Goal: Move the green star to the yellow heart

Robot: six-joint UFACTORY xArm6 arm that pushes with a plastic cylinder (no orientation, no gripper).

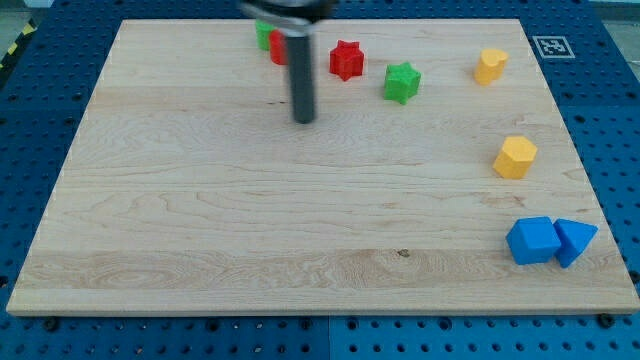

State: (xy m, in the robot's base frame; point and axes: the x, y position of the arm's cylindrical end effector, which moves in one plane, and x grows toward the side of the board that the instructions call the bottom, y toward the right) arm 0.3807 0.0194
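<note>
The green star [402,82] lies near the view's top, right of centre. The yellow heart [490,65] lies further right, near the top right corner. My tip [304,119] is moving low over the board, to the left of and slightly below the green star, apart from it. A red star [347,60] lies between the rod and the green star, a little higher.
A green block [264,33] and a red block [278,48] sit partly hidden behind the rod at the top. A yellow hexagon-like block [516,157] lies at the right. A blue cube [532,240] and a blue triangle [574,240] sit at the bottom right.
</note>
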